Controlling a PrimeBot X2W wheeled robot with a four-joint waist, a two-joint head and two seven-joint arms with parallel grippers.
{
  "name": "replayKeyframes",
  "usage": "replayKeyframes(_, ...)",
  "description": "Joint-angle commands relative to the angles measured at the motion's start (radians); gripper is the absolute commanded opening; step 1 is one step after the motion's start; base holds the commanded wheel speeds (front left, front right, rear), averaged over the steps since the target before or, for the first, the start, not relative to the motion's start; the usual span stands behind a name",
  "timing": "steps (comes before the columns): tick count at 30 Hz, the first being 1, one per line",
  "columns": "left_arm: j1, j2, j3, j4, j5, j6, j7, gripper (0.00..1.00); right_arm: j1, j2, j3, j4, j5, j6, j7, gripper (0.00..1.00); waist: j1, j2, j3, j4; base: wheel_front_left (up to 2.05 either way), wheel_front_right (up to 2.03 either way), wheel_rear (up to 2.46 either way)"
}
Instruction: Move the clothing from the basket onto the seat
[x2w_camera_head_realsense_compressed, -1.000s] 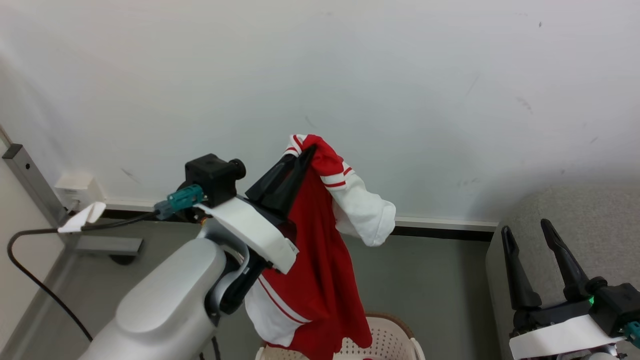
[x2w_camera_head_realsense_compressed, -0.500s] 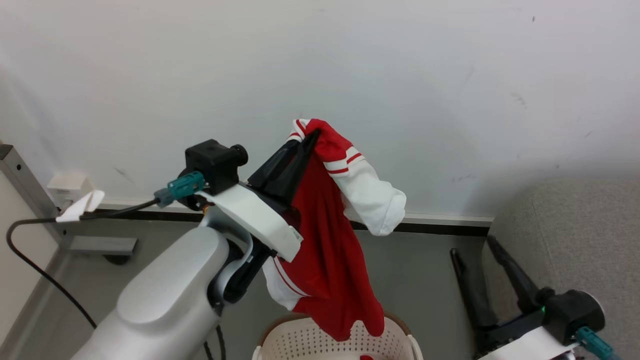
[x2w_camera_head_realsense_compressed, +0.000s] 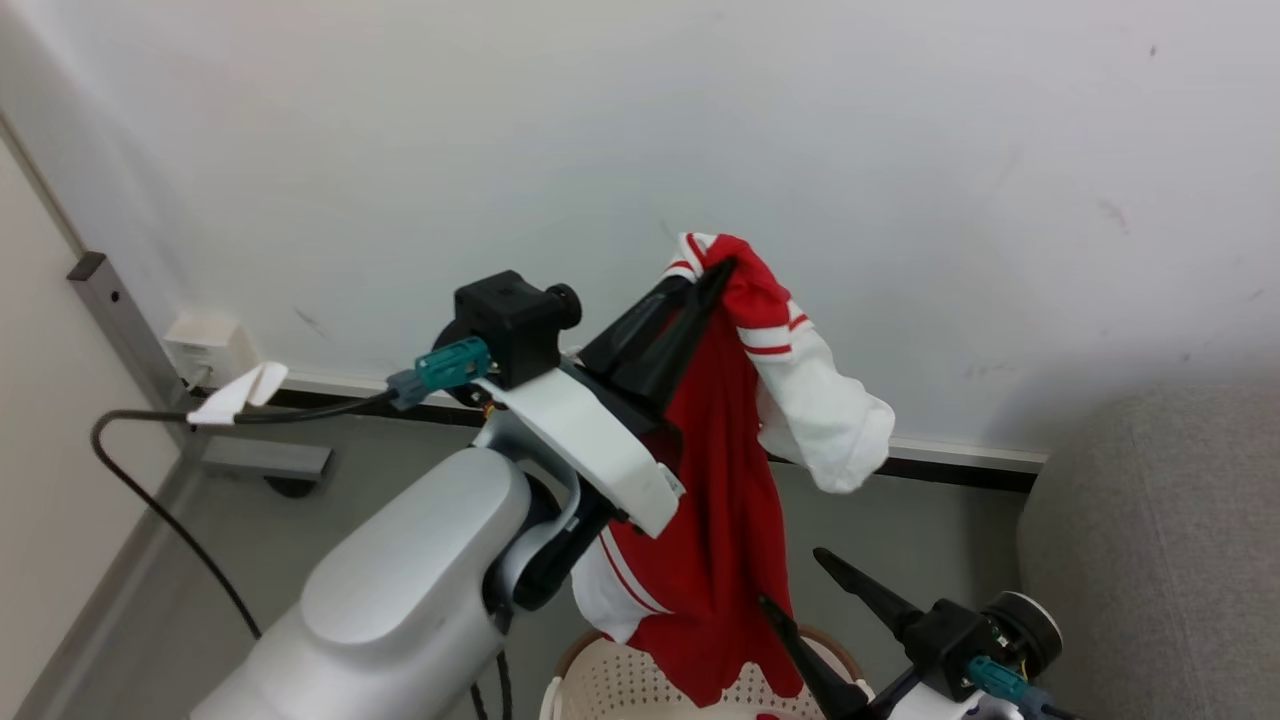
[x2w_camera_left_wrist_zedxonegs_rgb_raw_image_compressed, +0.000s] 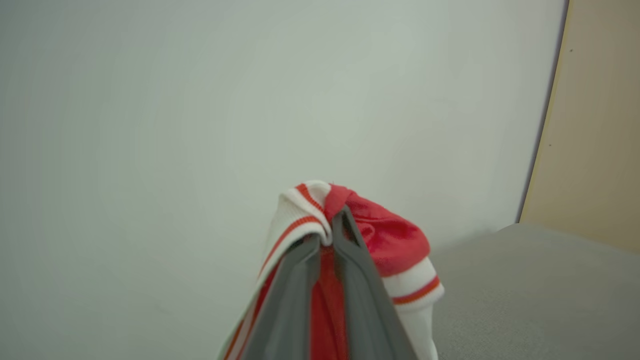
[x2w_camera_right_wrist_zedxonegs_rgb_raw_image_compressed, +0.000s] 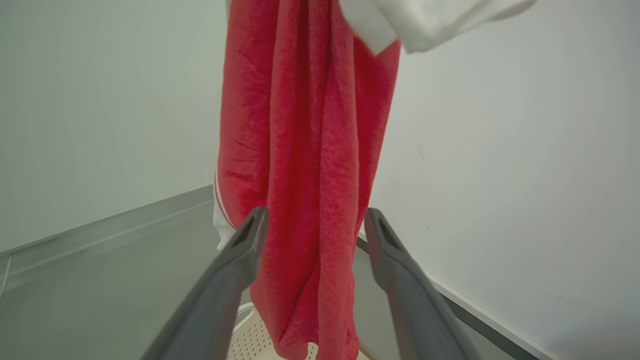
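- Left gripper (x2w_camera_head_realsense_compressed: 715, 275): raised at frame centre in the head view, fingers pressed together on a bunched fold of the red garment (x2w_camera_head_realsense_compressed: 725, 470). Left wrist view confirms it: tips (x2w_camera_left_wrist_zedxonegs_rgb_raw_image_compressed: 330, 235) closed, with the striped cuff of the garment (x2w_camera_left_wrist_zedxonegs_rgb_raw_image_compressed: 390, 240) wadded over them.
- Garment hangs off the pinch toward 6 o'clock, fully in the air. White sleeve (x2w_camera_head_realsense_compressed: 830, 430) flops out at 4 o'clock from the pinch.
- Its lower hem dangles above the basket (x2w_camera_head_realsense_compressed: 610, 680), which sits at 6 o'clock on the frame edge. Can't tell whether the hem touches the rim.
- Right gripper (x2w_camera_head_realsense_compressed: 800, 585): at 5 o'clock in the head view, fingers spread wide, holding nothing.
- In the right wrist view the right gripper (x2w_camera_right_wrist_zedxonegs_rgb_raw_image_compressed: 316, 216) points up at the garment (x2w_camera_right_wrist_zedxonegs_rgb_raw_image_compressed: 305, 125), whose red panel hangs in the gap between the two fingers. Can't tell whether either finger touches cloth. Basket (x2w_camera_right_wrist_zedxonegs_rgb_raw_image_compressed: 245, 340) shows at 6 o'clock under the hem.
- Sofa (x2w_camera_head_realsense_compressed: 1150, 550): at 4 o'clock in the head view, just beside the right gripper, no cloth on the visible part. In the left wrist view the sofa (x2w_camera_left_wrist_zedxonegs_rgb_raw_image_compressed: 525, 290) sits at 4 o'clock beyond the cuff.
- Background: pale wall (x2w_camera_head_realsense_compressed: 640, 130), grey floor (x2w_camera_head_realsense_compressed: 300, 520), black cable (x2w_camera_head_realsense_compressed: 150, 490) at 9 o'clock.
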Motion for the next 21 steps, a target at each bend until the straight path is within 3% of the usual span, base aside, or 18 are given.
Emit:
replayKeyframes(1, -0.011, -0.005, -0.005, -0.007, 0.007, -0.004, 0.006, 0.0, -0.026, -0.001, 0.014, 0.027, 0.006, -0.002, -0.002, 1.0, -0.0001, -0.0001, -0.001, 0.022, 0.0, 0.0, 0.0)
replayKeyframes(15, -0.009, -0.06, -0.078, -0.085, -0.004, -0.032, 0.048, 0.0, -0.15, 0.039, 0.096, 0.237, 0.09, -0.002, -0.002, 1.0, -0.0001, -0.0001, -0.012, 0.177, 0.0, 0.0, 0.0)
replayKeyframes(21, 0.001, -0.069, -0.085, -0.105, -0.02, -0.034, 0.054, 0.0, -0.169, 0.054, 0.093, 0.29, 0.127, -0.002, -0.002, 1.0, -0.0001, -0.0001, -0.017, 0.212, 0.0, 0.0, 0.0)
